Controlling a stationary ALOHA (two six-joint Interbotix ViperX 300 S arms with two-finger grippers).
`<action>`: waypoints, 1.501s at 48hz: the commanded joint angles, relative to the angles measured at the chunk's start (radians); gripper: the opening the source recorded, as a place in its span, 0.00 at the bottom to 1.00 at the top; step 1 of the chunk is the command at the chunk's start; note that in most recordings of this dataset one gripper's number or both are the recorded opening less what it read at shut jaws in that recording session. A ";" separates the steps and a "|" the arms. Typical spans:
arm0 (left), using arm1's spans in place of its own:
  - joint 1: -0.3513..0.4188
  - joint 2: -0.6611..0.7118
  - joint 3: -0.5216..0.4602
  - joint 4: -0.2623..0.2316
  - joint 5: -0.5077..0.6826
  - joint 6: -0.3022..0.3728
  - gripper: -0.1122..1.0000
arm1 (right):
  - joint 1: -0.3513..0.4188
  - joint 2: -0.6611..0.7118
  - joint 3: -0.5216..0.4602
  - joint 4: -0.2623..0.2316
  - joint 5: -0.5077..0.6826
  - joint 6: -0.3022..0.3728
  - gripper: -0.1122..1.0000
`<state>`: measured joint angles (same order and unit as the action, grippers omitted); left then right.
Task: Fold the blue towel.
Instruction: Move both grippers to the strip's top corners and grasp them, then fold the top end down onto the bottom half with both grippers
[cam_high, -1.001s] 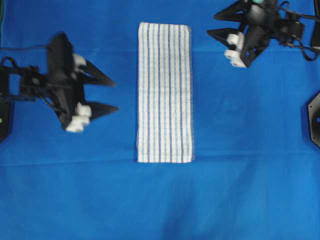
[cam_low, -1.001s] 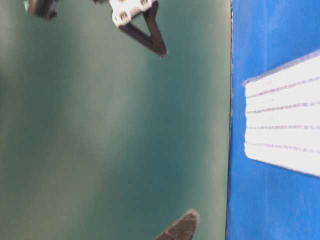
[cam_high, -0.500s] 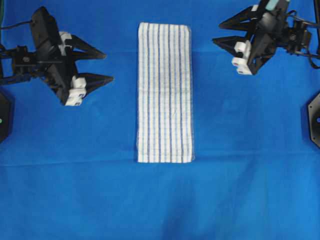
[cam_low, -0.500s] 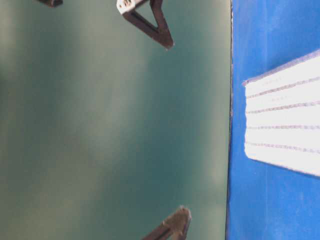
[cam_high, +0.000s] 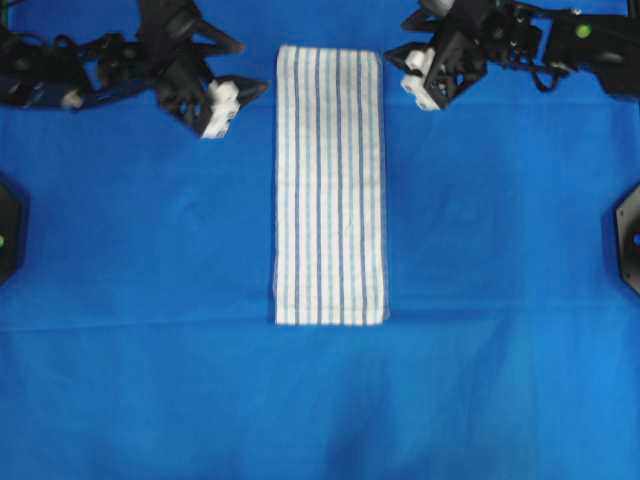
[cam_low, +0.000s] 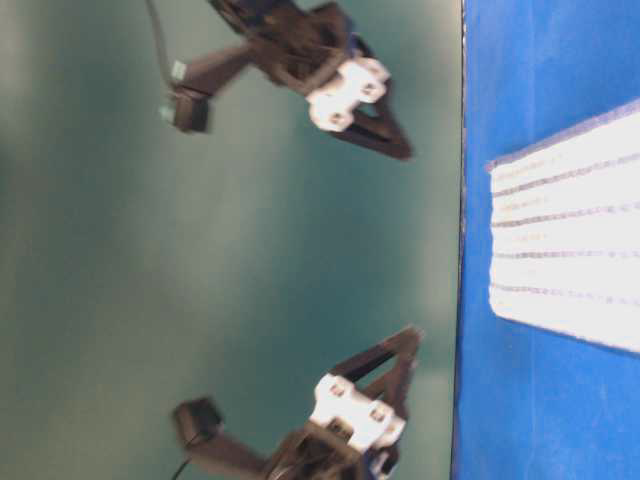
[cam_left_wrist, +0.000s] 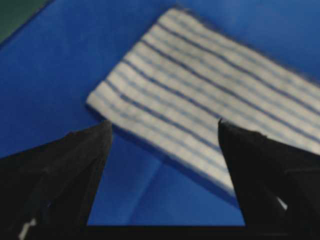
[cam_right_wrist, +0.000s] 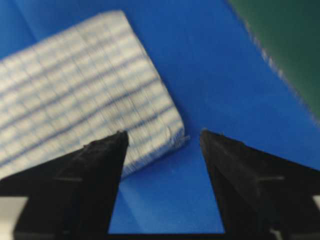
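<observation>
The blue towel (cam_high: 330, 185) lies flat as a long narrow strip of white cloth with thin blue stripes, running from the far edge toward the middle. My left gripper (cam_high: 252, 68) hovers open just left of its far left corner. My right gripper (cam_high: 398, 42) hovers open just right of its far right corner. In the left wrist view the towel (cam_left_wrist: 210, 90) lies ahead of the open left gripper (cam_left_wrist: 162, 122), its corner near the left fingertip (cam_left_wrist: 102, 131). In the right wrist view the towel's (cam_right_wrist: 75, 85) corner sits between the spread fingers of the right gripper (cam_right_wrist: 162, 134). Neither holds anything.
A large plain blue sheet (cam_high: 320, 400) covers the whole table. Black arm mounts sit at the left edge (cam_high: 8, 230) and the right edge (cam_high: 628, 235). A dark green backdrop (cam_low: 200, 250) stands behind the far edge of the table.
Both arms have moved toward the far end of the table and inward, to the towel's two far corners. Their jaws now stand a little wider. The towel has not moved.
</observation>
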<state>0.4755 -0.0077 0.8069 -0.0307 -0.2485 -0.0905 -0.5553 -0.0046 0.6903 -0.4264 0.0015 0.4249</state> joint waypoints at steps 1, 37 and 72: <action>0.015 0.049 -0.051 0.003 -0.028 0.002 0.85 | -0.012 0.038 -0.037 0.000 -0.011 0.002 0.68; 0.069 0.383 -0.249 0.003 -0.077 0.012 0.85 | -0.055 0.281 -0.133 -0.002 -0.080 0.002 0.68; 0.064 0.370 -0.242 0.003 -0.017 0.063 0.13 | -0.044 0.262 -0.133 -0.002 -0.077 -0.006 0.16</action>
<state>0.5369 0.3850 0.5614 -0.0291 -0.2838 -0.0307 -0.6013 0.2884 0.5722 -0.4280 -0.0736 0.4203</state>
